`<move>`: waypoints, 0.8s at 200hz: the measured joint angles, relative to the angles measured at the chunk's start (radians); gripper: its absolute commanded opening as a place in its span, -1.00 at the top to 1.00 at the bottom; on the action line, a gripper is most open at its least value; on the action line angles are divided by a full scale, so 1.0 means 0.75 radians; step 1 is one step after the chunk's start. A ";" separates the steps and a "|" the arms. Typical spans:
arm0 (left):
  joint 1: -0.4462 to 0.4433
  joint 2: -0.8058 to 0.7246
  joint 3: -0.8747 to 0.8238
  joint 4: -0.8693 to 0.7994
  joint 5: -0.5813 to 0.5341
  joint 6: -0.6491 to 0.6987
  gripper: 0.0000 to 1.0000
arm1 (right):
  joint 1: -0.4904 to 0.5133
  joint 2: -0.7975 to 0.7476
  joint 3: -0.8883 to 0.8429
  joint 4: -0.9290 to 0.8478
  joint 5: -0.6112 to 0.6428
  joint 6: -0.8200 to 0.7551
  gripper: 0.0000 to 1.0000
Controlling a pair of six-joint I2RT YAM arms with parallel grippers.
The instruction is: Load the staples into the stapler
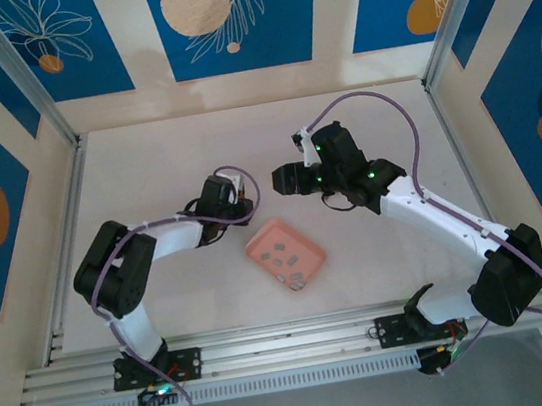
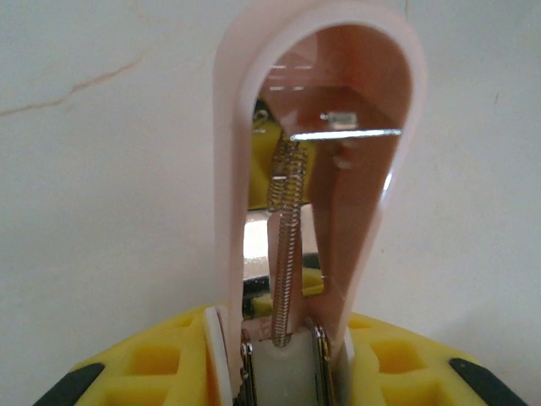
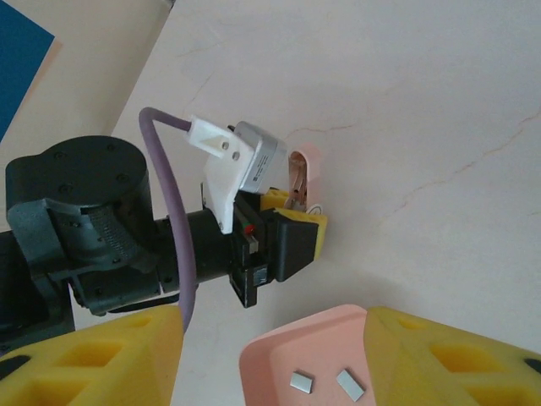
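The left gripper (image 2: 279, 376) is narrowed onto the stapler (image 2: 355, 194), clamping its base between blocky yellow fingers (image 2: 152, 372) at the bottom of the left wrist view. The stapler is glossy pale pink plastic with a rounded, arch-shaped top. It stands open, the lid swung up so its hollow inside faces the camera. A thin coiled steel spring (image 2: 286, 254) runs up the middle of it, and a bright flat metal plate (image 2: 347, 133) crosses near the top. In the top view this gripper (image 1: 236, 203) sits just left of centre over the smooth, faintly veined cream table (image 1: 145, 170).

The right gripper (image 3: 275, 338) is partly open and holds nothing. Its two yellow fingers (image 3: 93, 355), moulded with square recesses, fill the lower corners of the right wrist view. Between them shows a rounded corner of the tray (image 3: 270, 372), a shallow matt pink rectangle. Two of the staples (image 3: 301, 382) lie flat on it there, tiny grey metal strips.

In the top view the tray (image 1: 262, 250) lies skewed just below centre, below both grippers, with several staples (image 1: 283, 254) scattered loose inside as small dark flecks. The right gripper (image 1: 283, 179) hangs above the tray's upper edge in the frame, near the left gripper but apart from it. A purple cable (image 3: 165, 194) loops over the left arm's black wrist.
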 measured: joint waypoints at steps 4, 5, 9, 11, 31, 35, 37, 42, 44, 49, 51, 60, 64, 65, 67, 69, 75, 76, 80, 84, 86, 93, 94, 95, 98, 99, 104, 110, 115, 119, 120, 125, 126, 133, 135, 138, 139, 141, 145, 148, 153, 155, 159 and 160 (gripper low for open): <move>0.000 0.007 0.006 0.001 0.000 -0.001 0.57 | -0.002 -0.001 -0.001 0.000 0.000 0.001 -0.19; 0.000 0.008 0.007 0.001 0.001 -0.001 0.57 | -0.002 -0.001 -0.001 0.000 0.000 0.001 -0.19; -0.001 0.015 0.012 0.001 0.000 -0.002 0.57 | -0.003 -0.002 -0.003 0.000 0.000 0.001 -0.19; 0.000 0.018 0.015 0.002 0.000 -0.002 0.57 | -0.003 -0.003 -0.004 0.000 0.000 0.002 -0.19; 0.000 0.049 0.033 0.002 0.000 -0.006 0.53 | -0.008 -0.007 -0.013 -0.004 0.000 0.009 -0.19; -0.001 0.055 0.034 0.002 0.000 -0.006 0.53 | -0.009 -0.007 -0.013 -0.005 0.000 0.010 -0.19; 0.000 0.057 0.035 0.002 0.000 -0.006 0.52 | -0.009 -0.007 -0.013 -0.006 0.000 0.010 -0.19; 0.000 0.063 0.035 0.002 0.000 -0.006 0.51 | -0.010 -0.007 -0.013 -0.006 0.000 0.010 -0.19; 0.000 0.064 0.035 0.002 0.000 -0.006 0.51 | -0.011 -0.007 -0.014 -0.006 0.000 0.010 -0.19; -0.001 0.070 0.035 0.001 0.000 -0.006 0.49 | -0.011 -0.007 -0.014 -0.007 -0.001 0.010 -0.19; 0.000 0.071 0.035 0.000 0.000 -0.006 0.48 | -0.011 -0.007 -0.014 -0.006 0.000 0.010 -0.19; -0.001 0.077 0.035 0.000 0.000 -0.009 0.42 | -0.011 -0.007 -0.014 -0.006 -0.001 0.010 -0.19; 0.000 0.079 0.035 0.000 0.000 -0.010 0.38 | -0.011 -0.007 -0.014 -0.006 -0.001 0.010 -0.19; 0.000 0.079 0.035 -0.001 0.000 -0.010 0.37 | -0.011 -0.007 -0.014 -0.006 -0.001 0.010 -0.19; -0.001 0.079 0.035 -0.001 0.000 -0.010 0.35 | -0.011 -0.007 -0.014 -0.006 -0.001 0.010 -0.19; 0.000 0.079 0.035 -0.002 0.000 -0.011 0.33 | -0.011 -0.007 -0.014 -0.006 -0.001 0.010 -0.19; 0.000 0.080 0.035 -0.004 0.000 -0.012 0.28 | -0.011 -0.007 -0.014 -0.006 -0.001 0.010 -0.19; -0.001 0.080 0.035 -0.004 -0.001 -0.014 0.28 | -0.011 -0.007 -0.014 -0.006 -0.001 0.010 -0.20; 0.000 0.080 0.035 -0.004 0.000 -0.012 0.25 | -0.011 -0.007 -0.014 -0.006 -0.001 0.010 -0.20; -0.001 0.080 0.035 -0.003 -0.001 -0.018 0.23 | -0.012 -0.007 -0.014 -0.006 -0.001 0.010 -0.20; -0.001 0.080 0.035 -0.004 -0.001 -0.014 0.22 | -0.012 -0.007 -0.014 -0.006 -0.001 0.010 -0.19; -0.001 0.080 0.035 -0.004 -0.001 -0.018 0.18 | -0.013 -0.007 -0.014 -0.006 -0.001 0.010 -0.20; 0.000 0.080 0.035 -0.004 -0.001 -0.017 0.17 | -0.014 -0.007 -0.014 -0.006 -0.001 0.010 -0.20; 0.000 0.080 0.035 -0.004 -0.001 -0.017 0.17 | -0.013 -0.007 -0.014 -0.006 -0.001 0.010 -0.20; -0.001 0.080 0.035 -0.004 -0.001 -0.021 0.15 | -0.013 -0.007 -0.014 -0.006 -0.001 0.010 -0.20; -0.001 0.080 0.035 -0.004 -0.001 -0.022 0.14 | -0.013 -0.007 -0.014 -0.006 -0.001 0.010 -0.20; 0.000 0.080 0.035 -0.004 -0.001 -0.025 0.11 | -0.014 -0.007 -0.014 -0.006 -0.001 0.010 -0.20; 0.000 0.080 0.035 -0.004 -0.001 -0.028 0.06 | -0.014 -0.007 -0.014 -0.006 -0.001 0.010 -0.20; 0.000 0.080 0.035 -0.004 -0.002 -0.025 0.04 | -0.014 -0.007 -0.014 -0.007 -0.001 0.010 -0.21; 0.000 0.080 0.035 -0.004 -0.002 -0.034 0.02 | -0.014 -0.007 -0.014 -0.007 -0.001 0.010 -0.21; 0.000 0.080 0.035 -0.004 -0.002 -0.033 0.02 | -0.014 -0.007 -0.014 -0.007 -0.001 0.010 -0.21; -0.001 0.080 0.035 -0.004 -0.003 -0.037 0.02 | -0.015 -0.007 -0.014 -0.007 -0.001 0.010 -0.21; 0.000 0.080 0.035 -0.004 -0.003 -0.037 0.02 | -0.015 -0.007 -0.014 -0.007 -0.001 0.010 -0.21; -0.001 0.080 0.035 -0.004 -0.005 -0.038 0.01 | -0.016 -0.007 -0.014 -0.007 -0.002 0.010 -0.21; 0.000 0.080 0.035 -0.004 -0.005 -0.038 0.01 | -0.016 -0.007 -0.014 -0.007 -0.002 0.011 -0.22; 0.000 0.080 0.035 -0.004 -0.005 -0.039 0.00 | -0.016 -0.007 -0.014 -0.006 -0.002 0.010 -0.22; -0.001 0.080 0.035 -0.004 -0.006 -0.039 0.00 | -0.017 -0.007 -0.014 -0.007 -0.002 0.011 -0.22; 0.000 0.079 0.035 -0.004 -0.006 -0.039 0.00 | -0.017 -0.007 -0.014 -0.007 -0.002 0.011 -0.22; -0.001 0.079 0.035 -0.004 -0.006 -0.039 -0.01 | -0.019 -0.007 -0.014 -0.007 -0.002 0.011 -0.22; -0.001 0.079 0.035 -0.005 -0.006 -0.039 -0.01 | -0.019 -0.007 -0.014 -0.007 -0.003 0.011 -0.22; -0.001 0.079 0.035 -0.005 -0.006 -0.039 -0.02 | -0.021 -0.007 -0.014 -0.007 -0.004 0.011 -0.23; -0.001 0.078 0.035 -0.005 -0.006 -0.039 -0.03 | -0.021 -0.007 -0.014 -0.007 -0.005 0.011 -0.23; -0.001 0.078 0.035 -0.005 -0.006 -0.039 -0.04 | -0.022 -0.007 -0.014 -0.007 -0.006 0.011 -0.23; -0.001 0.077 0.035 -0.005 -0.006 -0.039 -0.04 | -0.023 -0.007 -0.014 -0.007 -0.006 0.011 -0.23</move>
